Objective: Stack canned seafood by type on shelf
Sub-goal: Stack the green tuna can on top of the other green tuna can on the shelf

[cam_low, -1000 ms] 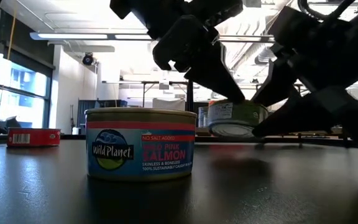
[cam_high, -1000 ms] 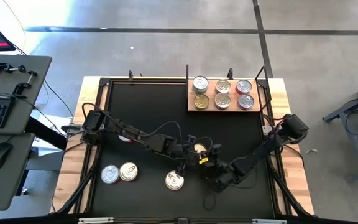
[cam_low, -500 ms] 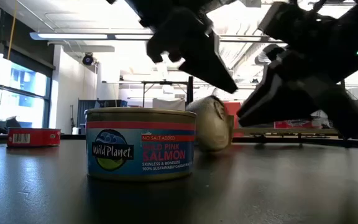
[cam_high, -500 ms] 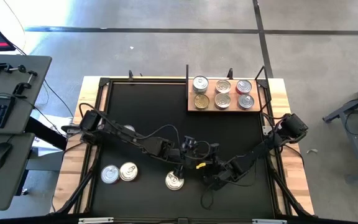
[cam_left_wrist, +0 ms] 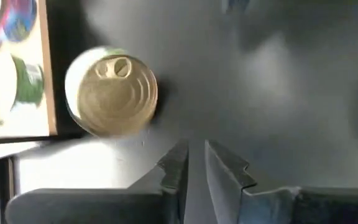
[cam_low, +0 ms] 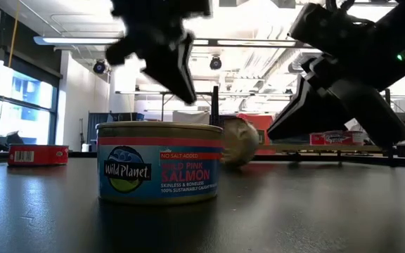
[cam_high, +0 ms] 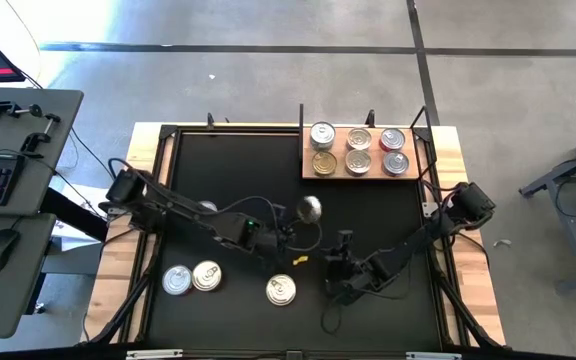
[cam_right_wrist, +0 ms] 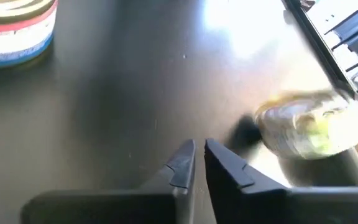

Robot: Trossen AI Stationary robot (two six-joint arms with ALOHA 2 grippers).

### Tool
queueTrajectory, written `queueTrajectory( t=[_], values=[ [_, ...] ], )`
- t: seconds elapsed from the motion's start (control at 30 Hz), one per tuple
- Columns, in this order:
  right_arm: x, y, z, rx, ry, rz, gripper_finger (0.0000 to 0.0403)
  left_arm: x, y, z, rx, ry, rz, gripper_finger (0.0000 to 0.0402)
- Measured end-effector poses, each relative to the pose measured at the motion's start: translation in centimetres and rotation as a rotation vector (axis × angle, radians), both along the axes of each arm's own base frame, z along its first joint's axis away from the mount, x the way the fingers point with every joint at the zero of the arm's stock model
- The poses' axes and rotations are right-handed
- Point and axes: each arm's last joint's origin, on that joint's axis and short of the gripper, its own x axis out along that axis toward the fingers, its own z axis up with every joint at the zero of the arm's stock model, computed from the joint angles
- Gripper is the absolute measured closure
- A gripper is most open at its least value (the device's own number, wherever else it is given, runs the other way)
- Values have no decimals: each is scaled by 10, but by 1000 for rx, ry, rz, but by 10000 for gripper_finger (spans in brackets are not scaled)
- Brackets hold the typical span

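Black matting covers the worktop (cam_high: 388, 215), which is framed by light wood at its edges. At about one o'clock on the worktop the wooden shelf (cam_high: 358, 172) is seen from above, carrying six tins in two rows of three (cam_high: 358, 150). Both dark arms reach toward the middle from nine o'clock and three o'clock. The left gripper (cam_high: 280, 240) is placed just short of centre, its fingers (cam_left_wrist: 173, 171) drawn nearly together with only a thin slit between them and nothing held. The right gripper (cam_high: 336, 270) is found at about five o'clock from centre, its fingers (cam_right_wrist: 182, 163) likewise almost closed and empty. Near the middle of the mat, toward two o'clock from the left gripper, a loose gold-lidded tin (cam_high: 310, 208) is seen standing on its edge, apart from both grippers; in the low view it shows as a rounded shape (cam_low: 239, 140) behind the salmon tin (cam_low: 159, 163). That salmon tin lies at six o'clock on the mat (cam_high: 281, 290). Two more tins (cam_high: 190, 278) are set touching each other at about seven o'clock.
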Motion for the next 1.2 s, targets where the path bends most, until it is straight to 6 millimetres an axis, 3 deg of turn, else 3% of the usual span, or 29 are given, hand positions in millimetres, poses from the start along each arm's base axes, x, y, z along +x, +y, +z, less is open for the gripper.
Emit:
queueTrajectory(
  t=[0.1, 0.27, 0.53, 0.73, 0.9, 1.2],
  values=[
    [3, -2, 3, 24, -8, -32, 350, -2, 10, -17, -14, -19, 48, 348],
    [4, -9, 6, 5, 56, -82, 265, -4, 25, -38, -53, -78, 102, 328],
    [-16, -25, 28, -96, 246, -141, 145, -6, 33, -48, -81, -121, 145, 288],
    [-23, -48, 19, -217, 357, -105, 135, -4, 34, -56, -78, -229, 94, 282],
    [-11, -69, 3, -147, 340, -27, 143, -2, 36, -62, -84, -303, 11, 282],
    [9, -90, 4, -90, 282, 35, 147, 9, 46, -73, 20, -321, -114, 282]
  ],
)
